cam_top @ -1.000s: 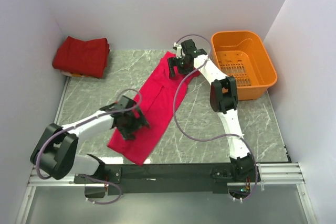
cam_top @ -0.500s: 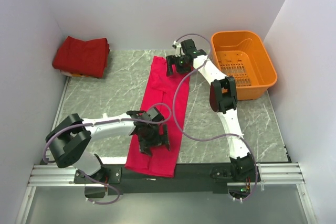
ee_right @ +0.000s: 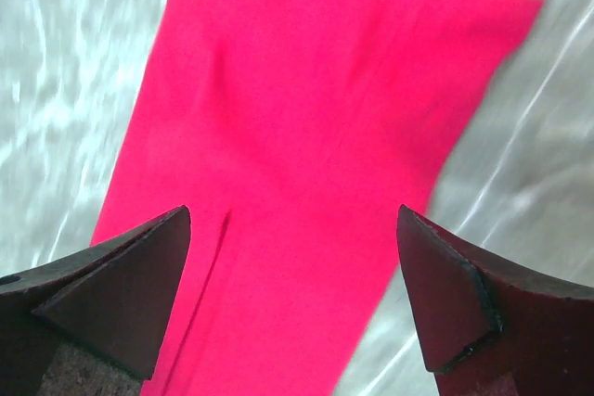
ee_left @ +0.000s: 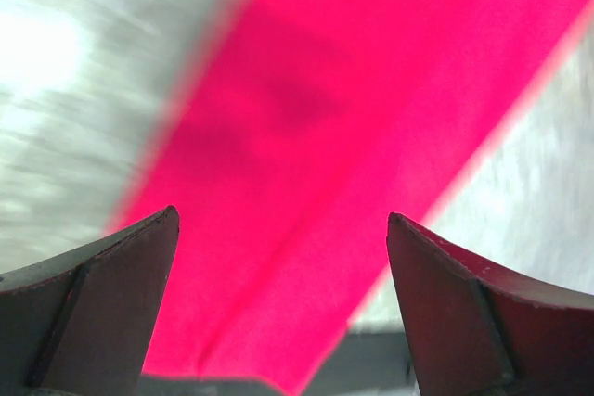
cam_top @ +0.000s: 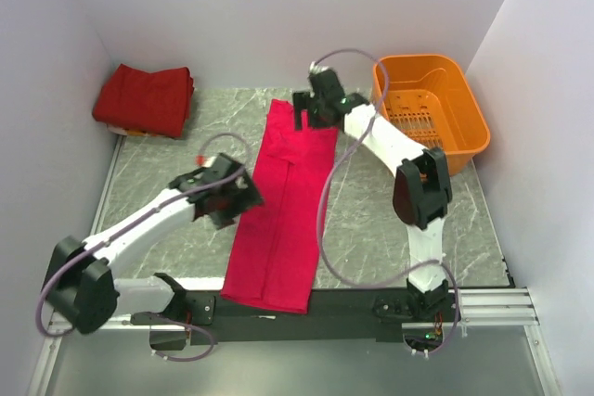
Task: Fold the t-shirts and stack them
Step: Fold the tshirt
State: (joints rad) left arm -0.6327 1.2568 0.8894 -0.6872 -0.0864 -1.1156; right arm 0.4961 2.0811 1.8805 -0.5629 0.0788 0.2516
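Observation:
A crimson t-shirt (cam_top: 283, 206), folded into a long strip, lies flat down the middle of the table, its near end over the front rail. A pile of folded darker red t-shirts (cam_top: 144, 99) sits at the far left corner. My left gripper (cam_top: 223, 194) is open and empty, just left of the strip's middle; its view shows the strip (ee_left: 353, 136) below the jaws. My right gripper (cam_top: 314, 110) is open and empty above the strip's far end; its view shows the cloth (ee_right: 316, 183) between the jaws.
An orange plastic basket (cam_top: 473, 127) stands at the far right. White walls close in the left, back and right. A black rail (cam_top: 353, 301) runs along the table's front edge.
The strip has swung from diagonal to straight and now lies flat. My left gripper has moved up off the cloth. My right gripper has stayed open at the far end.

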